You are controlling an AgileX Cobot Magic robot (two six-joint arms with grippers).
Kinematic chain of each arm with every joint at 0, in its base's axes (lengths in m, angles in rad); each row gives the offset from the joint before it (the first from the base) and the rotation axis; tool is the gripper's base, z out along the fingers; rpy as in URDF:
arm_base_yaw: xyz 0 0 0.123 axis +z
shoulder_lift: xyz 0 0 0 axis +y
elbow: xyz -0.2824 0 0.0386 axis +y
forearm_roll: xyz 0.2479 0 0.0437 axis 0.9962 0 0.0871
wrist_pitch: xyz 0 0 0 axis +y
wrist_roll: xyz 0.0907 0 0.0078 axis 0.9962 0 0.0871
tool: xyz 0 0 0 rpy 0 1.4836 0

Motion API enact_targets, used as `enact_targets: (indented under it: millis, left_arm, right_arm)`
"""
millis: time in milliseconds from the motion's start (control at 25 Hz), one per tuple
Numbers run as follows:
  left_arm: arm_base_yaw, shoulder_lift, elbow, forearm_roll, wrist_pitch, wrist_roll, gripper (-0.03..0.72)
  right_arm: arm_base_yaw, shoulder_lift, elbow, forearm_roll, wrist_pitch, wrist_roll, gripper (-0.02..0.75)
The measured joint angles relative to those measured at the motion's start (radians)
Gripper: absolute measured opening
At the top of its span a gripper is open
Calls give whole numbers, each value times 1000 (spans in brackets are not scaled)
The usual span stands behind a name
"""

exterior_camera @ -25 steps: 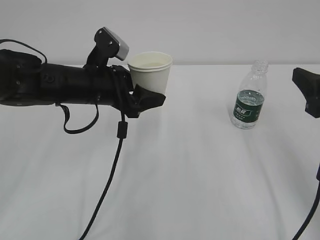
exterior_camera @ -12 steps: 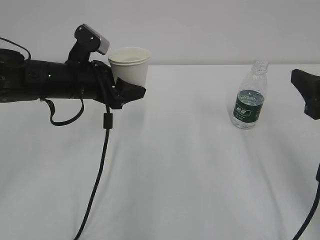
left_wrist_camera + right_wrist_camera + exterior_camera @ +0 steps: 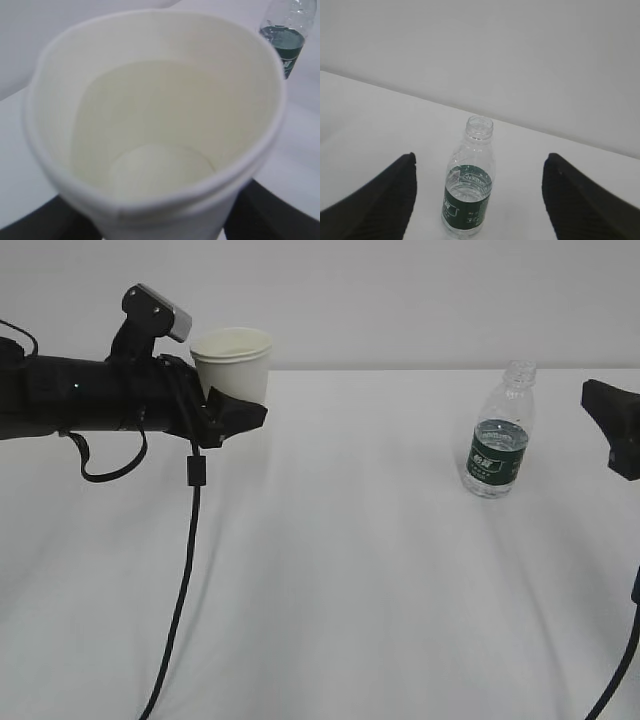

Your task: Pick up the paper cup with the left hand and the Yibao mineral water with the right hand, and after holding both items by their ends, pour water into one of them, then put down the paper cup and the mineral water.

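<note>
The cream-white paper cup [image 3: 233, 362] hangs upright above the table at the left, with my left gripper [image 3: 240, 410] shut on its lower part. In the left wrist view the paper cup [image 3: 150, 125] fills the frame, and black fingers [image 3: 270, 215] show at either side of its base. The Yibao mineral water [image 3: 497, 440], uncapped and partly filled, stands on the table at the right. My right gripper [image 3: 612, 425] is at the right edge, apart from it. In the right wrist view the Yibao mineral water [image 3: 470, 185] stands ahead of my open right gripper [image 3: 480, 160], untouched.
A white cloth covers the table [image 3: 350, 590], with a pale wall behind it. A black cable [image 3: 185, 570] hangs from the left arm down to the front edge. Another cable [image 3: 625, 660] hangs at the right edge.
My left arm has drawn back to the left and slightly upward, carrying the paper cup. The bottle and the right gripper have not moved.
</note>
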Motion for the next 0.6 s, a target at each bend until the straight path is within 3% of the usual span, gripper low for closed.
enact_targets:
  millis: [600]
  left_arm:
    - [73,0,0,-15,2,0,445]
  right_arm:
    - [0,0,0,-9,13,2,592]
